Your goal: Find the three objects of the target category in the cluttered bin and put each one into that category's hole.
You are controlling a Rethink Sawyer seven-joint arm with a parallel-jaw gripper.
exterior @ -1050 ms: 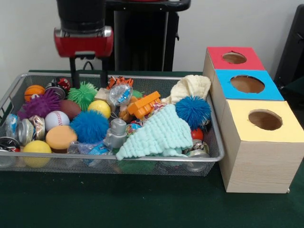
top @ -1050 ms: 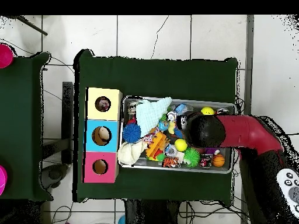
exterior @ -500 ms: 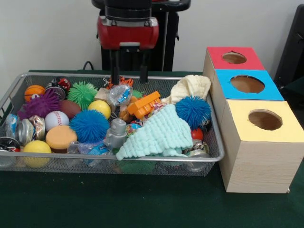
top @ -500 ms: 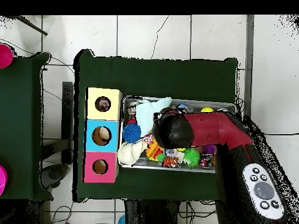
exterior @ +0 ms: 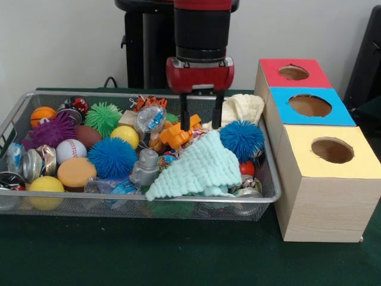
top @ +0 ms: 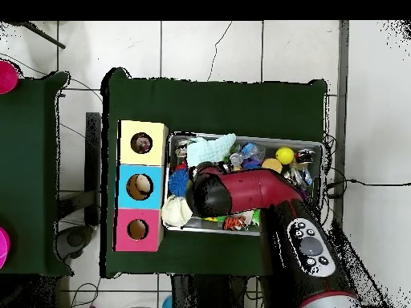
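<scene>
My gripper [exterior: 200,126] hangs open over the back right part of the wire bin [exterior: 178,201], nothing between its fingers. One finger [exterior: 184,122] stands just behind an orange plastic toy [exterior: 177,133]; the other finger [exterior: 216,118] is beside a cream knit item [exterior: 241,108]. A blue spiky ball [exterior: 242,139] and a mint knit cloth [exterior: 199,168] lie just in front. Three boxes with holes stand to the right: red [exterior: 293,72], blue [exterior: 309,106], yellow [exterior: 331,150]. In the overhead view the arm [top: 241,188] covers the bin's middle and hides the gripper.
The bin also holds a yellow ball [exterior: 124,136], another blue spiky ball [exterior: 112,158], a green one [exterior: 103,118], a purple one [exterior: 50,131], a baseball [exterior: 71,150], a small basketball [exterior: 43,115] and a grey metal piece [exterior: 145,168]. In the overhead view the boxes [top: 141,186] stand left of the bin.
The gripper has swung from the bin's back left, across the back middle, to the back right, and has come down lower, close above the orange toy and the cream knit item.
</scene>
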